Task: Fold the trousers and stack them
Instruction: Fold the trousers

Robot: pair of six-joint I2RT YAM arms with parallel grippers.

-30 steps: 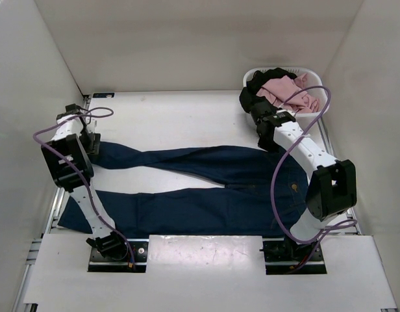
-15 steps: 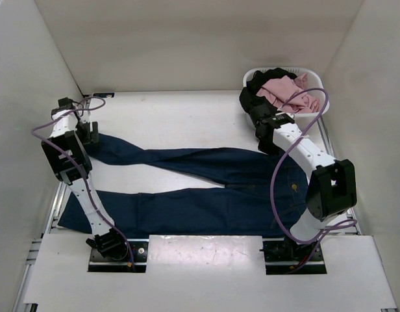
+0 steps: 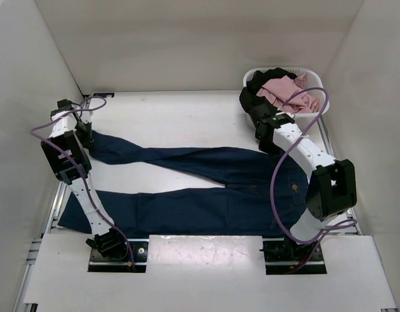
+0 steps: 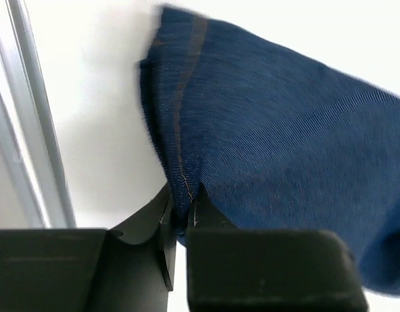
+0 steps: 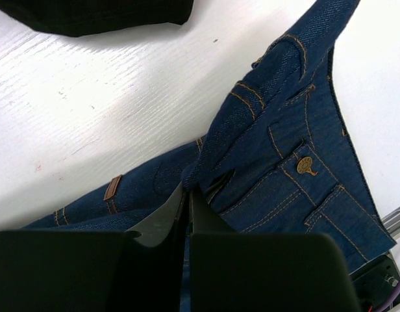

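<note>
The dark blue trousers (image 3: 200, 209) lie flat on the white table, waist to the right and both legs running left. At the far leg's end, my left gripper (image 3: 85, 134) is shut on the hem; in the left wrist view the jaws of that left gripper (image 4: 182, 211) pinch the orange-stitched seam of the trousers (image 4: 284, 143). My right gripper (image 3: 263, 138) is over the waist, and in the right wrist view this right gripper (image 5: 189, 190) is shut on a raised fold of the trousers (image 5: 304, 195) near the tan patch (image 5: 112, 187) and the brass button (image 5: 306, 166).
A white basket (image 3: 317, 73) at the back right holds pink cloth (image 3: 286, 91) and black cloth (image 3: 265, 81); the black cloth (image 5: 89, 16) also shows at the top of the right wrist view. A metal rail (image 4: 31, 117) runs along the table's left edge. White walls enclose three sides.
My left gripper moved a little toward the far left corner and went from open to shut on the far leg's hem. The leg's end shifted with it. The right arm stayed still.
</note>
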